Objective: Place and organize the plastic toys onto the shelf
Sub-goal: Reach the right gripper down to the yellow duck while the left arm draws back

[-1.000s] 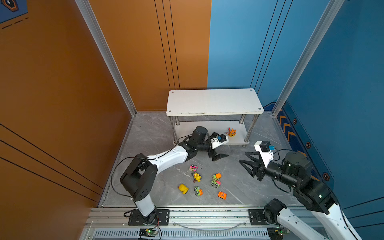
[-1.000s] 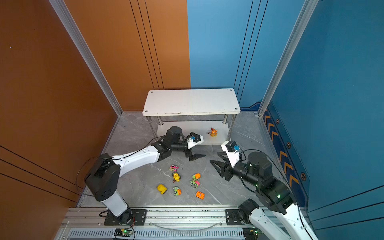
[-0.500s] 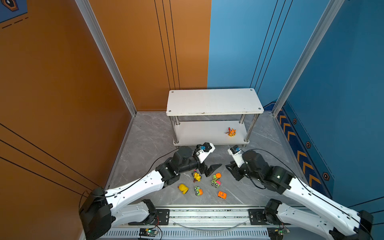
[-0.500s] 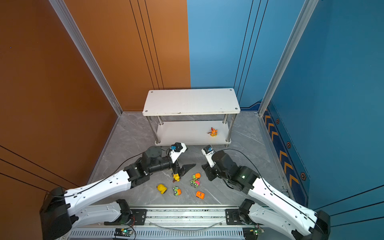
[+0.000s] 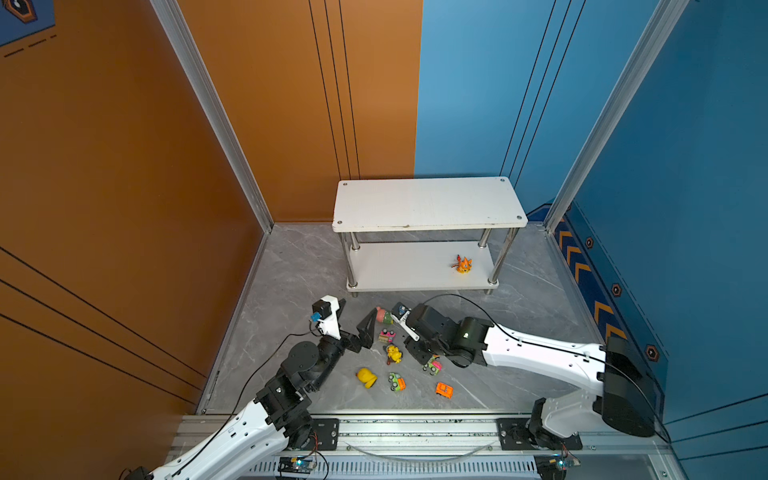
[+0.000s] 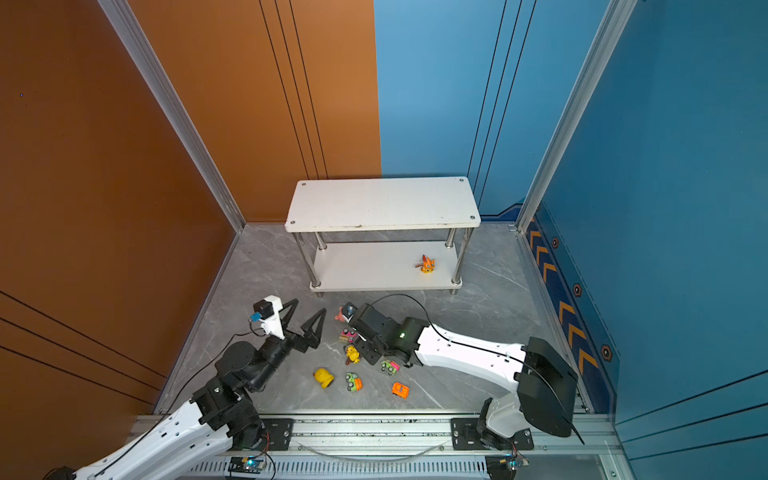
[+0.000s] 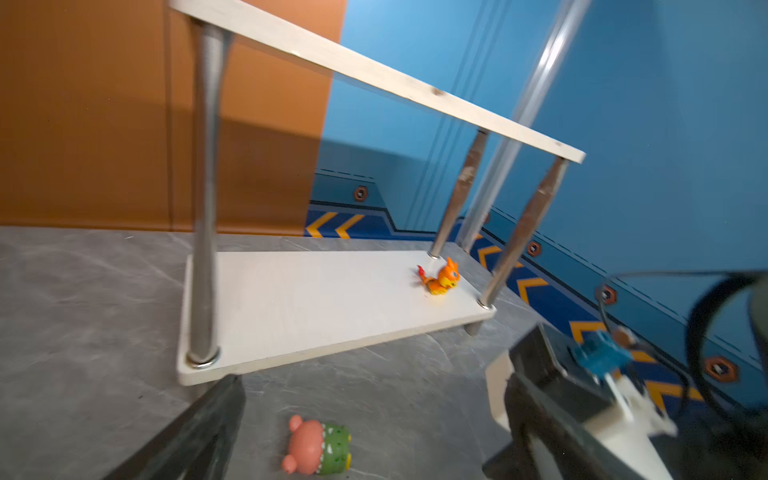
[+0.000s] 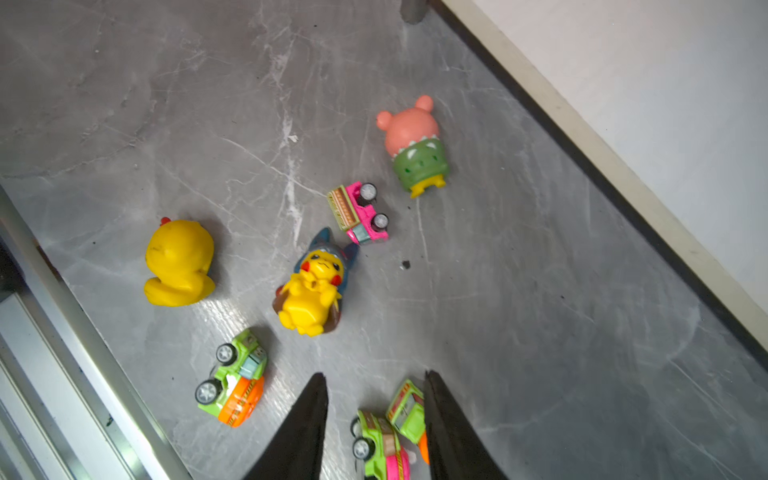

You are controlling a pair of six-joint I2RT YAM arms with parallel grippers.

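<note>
While the left end effector [image 6: 309,305] gapes wide, the right end effector [image 8: 374,375], half-parted, straddles two green cars [image 8: 407,413].

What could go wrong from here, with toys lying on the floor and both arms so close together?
1. The right gripper stands open over two green cars packed together; closing may pinch both or flick one away.
2. The open left gripper sits by the pink figure, close to the right arm; they could bump.
3. Wheeled toys might roll off the shelf, whose boards show no lip.
</note>
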